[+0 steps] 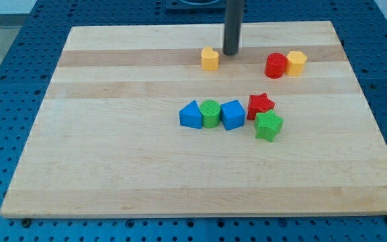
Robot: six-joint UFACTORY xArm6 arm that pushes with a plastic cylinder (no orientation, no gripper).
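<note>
Pale wooden boards make up the table top (113, 168), which sits on a blue perforated bench and fills most of the frame.

At upper centre the dark rod comes straight down from the top edge, its long axis upright, and my tip (230, 53) rests on the wood. It has no jaws to open or close and grasps nothing; it stands just beside the yellow block (209, 59), on that block's right, and whether the two touch I cannot tell.

Over at the upper right, a red cylinder (276, 66) and a second yellow block (295, 63) sit touching side by side.

Near the frame's centre five pieces huddle together. A blue block (191, 115), a green cylinder (210, 113) and a blue cube (232, 114) form a tight row running left to right. A red star (260, 105) lies just right of the cube, and a green star (269, 126) lies below it, touching or nearly so. This cluster is well apart from my tip.
</note>
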